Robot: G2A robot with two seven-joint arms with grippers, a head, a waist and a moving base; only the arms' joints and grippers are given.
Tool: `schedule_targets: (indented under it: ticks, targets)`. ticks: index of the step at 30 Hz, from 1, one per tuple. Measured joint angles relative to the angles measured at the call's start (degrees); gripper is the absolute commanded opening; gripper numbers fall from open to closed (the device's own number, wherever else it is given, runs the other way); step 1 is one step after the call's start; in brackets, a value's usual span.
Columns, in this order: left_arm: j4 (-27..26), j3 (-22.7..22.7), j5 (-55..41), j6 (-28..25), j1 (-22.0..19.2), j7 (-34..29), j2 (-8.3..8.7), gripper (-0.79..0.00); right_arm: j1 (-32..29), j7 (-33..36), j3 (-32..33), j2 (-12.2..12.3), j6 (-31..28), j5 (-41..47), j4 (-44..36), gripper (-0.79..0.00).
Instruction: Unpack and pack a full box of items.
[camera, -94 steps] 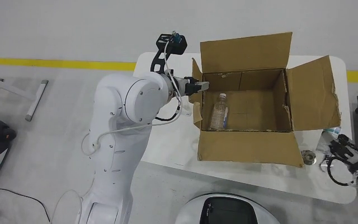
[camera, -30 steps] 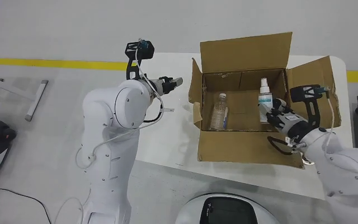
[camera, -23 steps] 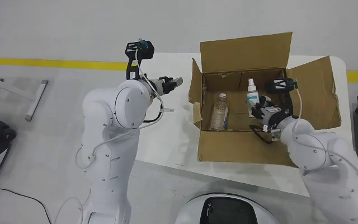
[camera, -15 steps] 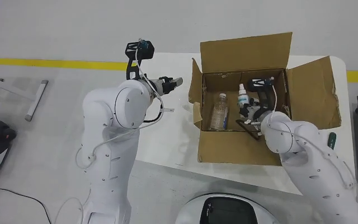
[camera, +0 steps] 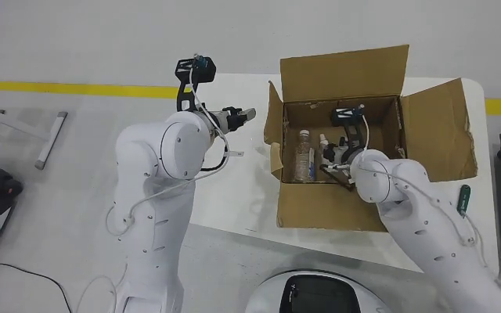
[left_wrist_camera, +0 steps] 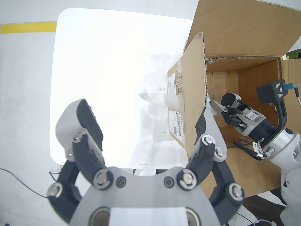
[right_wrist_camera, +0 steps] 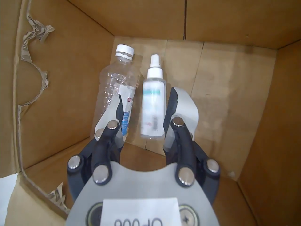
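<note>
Packing under way: the right gripper reaches down inside the open cardboard box, its fingers spread a little wider than the white spray bottle that lies between them. One finger sits close against the bottle's side and the other stands clear of it, so the claw has no firm hold. This looks like the point of release rather than a carry. The spray bottle already rests on the box floor.

The spray bottle is on the left half of the floor, just to the right of a clear plastic water bottle that lies on its side along the left wall. Both caps point to the far wall. Laying the two parallel and close together appears meant to save floor space for more items on the right.

The left gripper hangs over the white table just left of the box, wide open and holding nothing. It is seemingly parked clear of the flaps so the other arm has room. A green-handled tool lies on the table right of the box, probably waiting to be packed.
</note>
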Motion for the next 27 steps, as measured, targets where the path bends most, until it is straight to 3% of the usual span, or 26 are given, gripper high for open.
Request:
schedule_targets:
  ticks: [5,9,16,17,20,21,22,27]
  targets:
    - [0.0,0.0,0.0,0.0,0.0,0.0,0.00,0.000,-3.2,-0.8,5.4,0.6,-2.4,2.8,-5.5,-0.400]
    - [0.0,0.0,0.0,0.0,0.0,0.0,0.00,0.000,-8.1,-1.1,13.7,1.5,-5.4,6.4,-14.3,-0.416]
    - [0.0,0.0,0.0,0.0,0.0,0.0,0.00,0.000,-19.7,0.5,36.6,3.2,-11.9,11.4,-28.7,-0.391]
    - [0.0,0.0,0.0,0.0,0.0,0.0,0.00,0.000,-21.1,0.7,39.8,3.2,-12.5,12.6,-29.2,-0.311]
    - [0.0,0.0,0.0,0.0,0.0,0.0,0.00,0.000,-25.5,2.1,49.8,3.6,-15.7,15.6,-29.2,-0.222]
    - [0.0,0.0,0.0,0.0,0.0,0.0,0.00,0.000,-26.8,2.5,52.4,3.6,-16.6,16.4,-28.9,-0.151]
    - [0.0,0.0,0.0,0.0,0.0,0.0,0.00,0.000,-28.4,3.0,55.7,3.7,-17.7,17.2,-28.5,-0.015]
    - [0.0,0.0,0.0,0.0,0.0,0.0,0.00,0.000,-34.0,1.8,64.7,3.6,-21.1,21.5,-26.2,0.000]
